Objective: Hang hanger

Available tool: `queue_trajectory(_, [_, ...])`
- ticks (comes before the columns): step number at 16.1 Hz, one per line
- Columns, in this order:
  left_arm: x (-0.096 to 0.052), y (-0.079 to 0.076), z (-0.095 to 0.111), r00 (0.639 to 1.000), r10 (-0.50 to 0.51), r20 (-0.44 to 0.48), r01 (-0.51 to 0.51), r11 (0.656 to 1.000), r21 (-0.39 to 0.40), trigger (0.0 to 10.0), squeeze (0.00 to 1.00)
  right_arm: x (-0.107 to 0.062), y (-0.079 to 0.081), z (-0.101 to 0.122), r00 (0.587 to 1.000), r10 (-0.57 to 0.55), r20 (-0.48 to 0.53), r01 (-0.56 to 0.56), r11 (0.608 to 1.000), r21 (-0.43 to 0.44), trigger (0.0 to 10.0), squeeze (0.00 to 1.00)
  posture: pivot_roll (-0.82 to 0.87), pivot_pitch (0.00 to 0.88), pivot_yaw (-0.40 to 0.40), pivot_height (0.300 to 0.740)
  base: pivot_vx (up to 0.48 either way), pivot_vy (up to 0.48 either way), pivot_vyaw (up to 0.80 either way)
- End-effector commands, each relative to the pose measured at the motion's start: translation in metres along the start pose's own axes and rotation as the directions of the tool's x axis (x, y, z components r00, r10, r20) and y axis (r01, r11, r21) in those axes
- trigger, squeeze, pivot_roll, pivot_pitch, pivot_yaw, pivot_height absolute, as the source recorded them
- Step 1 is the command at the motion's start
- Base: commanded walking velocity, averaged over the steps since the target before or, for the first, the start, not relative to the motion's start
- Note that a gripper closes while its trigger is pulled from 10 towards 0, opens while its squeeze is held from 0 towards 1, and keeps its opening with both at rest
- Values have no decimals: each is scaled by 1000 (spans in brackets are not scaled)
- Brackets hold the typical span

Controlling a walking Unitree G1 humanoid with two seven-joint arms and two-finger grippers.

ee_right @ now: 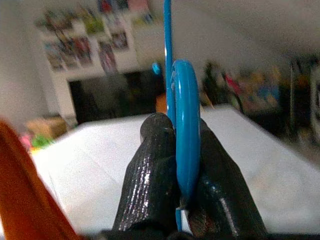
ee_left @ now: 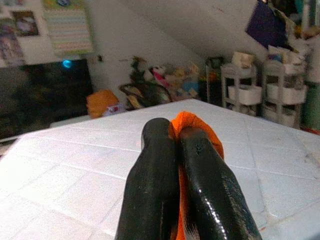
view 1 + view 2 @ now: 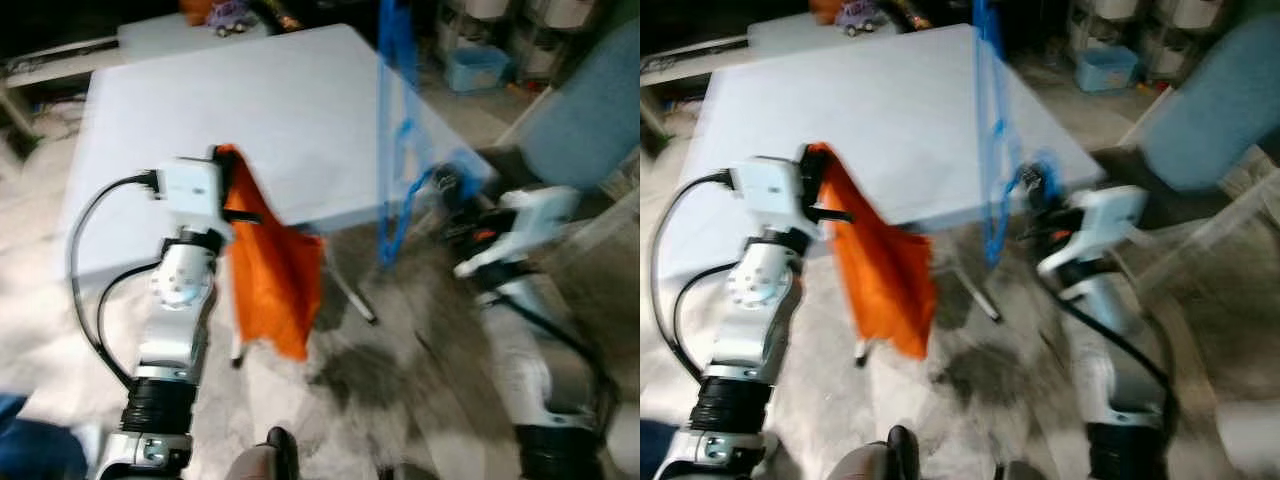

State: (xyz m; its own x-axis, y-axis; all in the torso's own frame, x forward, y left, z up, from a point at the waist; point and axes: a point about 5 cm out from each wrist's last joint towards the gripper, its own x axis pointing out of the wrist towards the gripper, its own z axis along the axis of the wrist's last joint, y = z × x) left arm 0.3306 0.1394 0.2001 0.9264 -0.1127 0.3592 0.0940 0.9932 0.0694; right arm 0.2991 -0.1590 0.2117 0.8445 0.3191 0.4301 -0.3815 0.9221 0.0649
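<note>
A blue plastic hanger stands upright at the white table's right front corner, held at its hook by my right gripper, which is shut on it. In the right wrist view the hanger is pinched between the black fingers. My left gripper is shut on an orange cloth, which hangs down in front of the table edge. In the left wrist view the cloth pokes up between the closed fingers.
The white folding table fills the middle; its leg slants to the floor. Toys lie at its far edge. A blue bin and shelving stand at the back right. A grey-blue chair back is on the right.
</note>
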Motion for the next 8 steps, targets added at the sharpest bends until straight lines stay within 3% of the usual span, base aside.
queue_trajectory(1, [-2, 7, 1, 1000, 17, 7, -17, 1000, -11, 10000, 0, 4, 6, 7, 1000, 20, 18, -20, 1000, 19, 10000, 0, -52, 143, 68, 740, 0, 0, 0])
queue_trajectory(3, [-2, 7, 1, 1000, 14, 9, -13, 1000, -12, 10000, 0, 4, 7, 9, 1000, 27, 16, -27, 999, 23, 10000, 0, -55, 143, 72, 740, 0, 0, 0])
queue_trajectory(8, [0, 8, 4, 1000, 8, 19, -8, 1000, -3, 10000, 0, 2, 12, 10, 1000, 22, 11, -22, 999, 31, 10000, 0, -55, 146, 80, 740, 285, 0, 0])
